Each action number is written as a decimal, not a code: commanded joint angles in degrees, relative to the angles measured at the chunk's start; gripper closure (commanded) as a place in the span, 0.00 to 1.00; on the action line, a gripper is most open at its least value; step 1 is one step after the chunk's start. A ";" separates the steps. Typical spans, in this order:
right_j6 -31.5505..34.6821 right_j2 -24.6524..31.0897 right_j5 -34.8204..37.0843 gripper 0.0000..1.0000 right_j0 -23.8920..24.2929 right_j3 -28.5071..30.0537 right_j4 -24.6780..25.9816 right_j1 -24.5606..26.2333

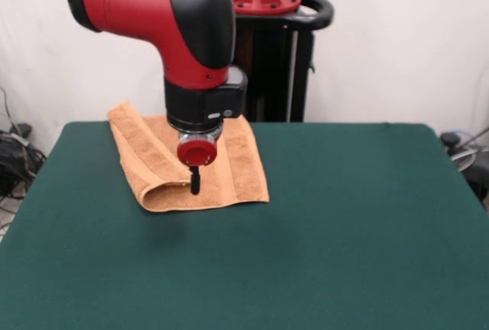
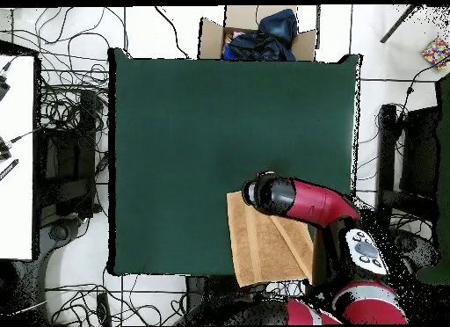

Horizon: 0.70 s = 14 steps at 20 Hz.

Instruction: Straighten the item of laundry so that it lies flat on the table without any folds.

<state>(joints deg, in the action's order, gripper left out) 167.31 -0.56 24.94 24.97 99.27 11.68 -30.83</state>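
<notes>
orange-tan towel (image 1: 233, 163), with smooth, lighter bands across it; table (image 1: 344, 223) dark green; arm (image 1: 153, 9) red with black joints.

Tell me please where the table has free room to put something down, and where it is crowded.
The table is bare green from the towel to the camera-side edge and across the whole picture-right half in the front view. It is crowded only at the far corner near the pedestal, where the folded towel lies under the arm's pincer.
</notes>
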 commanded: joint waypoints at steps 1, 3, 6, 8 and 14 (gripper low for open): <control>6.10 0.00 -4.64 0.00 -2.73 4.14 -1.97 1.80; 6.76 -0.51 -5.45 0.00 -3.59 4.26 -1.92 2.50; 6.74 -0.98 -6.34 0.00 -3.86 4.32 -1.89 3.30; 6.28 -1.06 -6.62 0.00 -3.59 4.25 -1.87 3.62; 5.75 -1.58 -7.85 0.00 -3.33 4.78 -1.88 3.98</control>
<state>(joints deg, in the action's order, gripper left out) 167.31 -0.91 19.79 22.61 102.09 11.67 -30.58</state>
